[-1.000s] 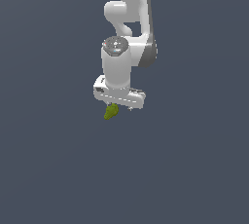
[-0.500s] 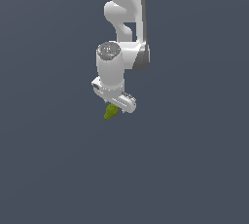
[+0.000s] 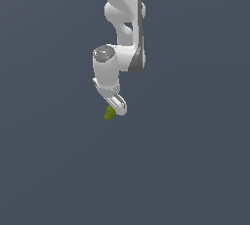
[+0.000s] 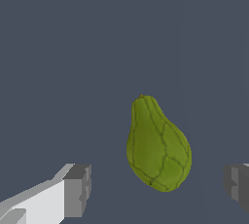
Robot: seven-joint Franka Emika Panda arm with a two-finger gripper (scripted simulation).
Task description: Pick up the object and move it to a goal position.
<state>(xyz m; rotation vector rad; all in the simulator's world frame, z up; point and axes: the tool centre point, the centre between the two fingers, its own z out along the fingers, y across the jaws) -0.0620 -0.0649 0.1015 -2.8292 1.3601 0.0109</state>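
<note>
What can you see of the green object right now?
The object is an olive-green, pear-shaped chunk with dark lines dividing its faceted skin, narrow end pointing away from the wrist camera. It lies between the gripper fingers, which stand apart from it on both sides. In the exterior view it shows just below the gripper.

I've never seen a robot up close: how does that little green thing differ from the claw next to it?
The green object is olive, rounded and lumpy; the claw is white and grey with square, blocky fingers. The object is one pear-shaped piece; the claw has two fingers set wide apart, neither touching it. Both are small beside the arm.
</note>
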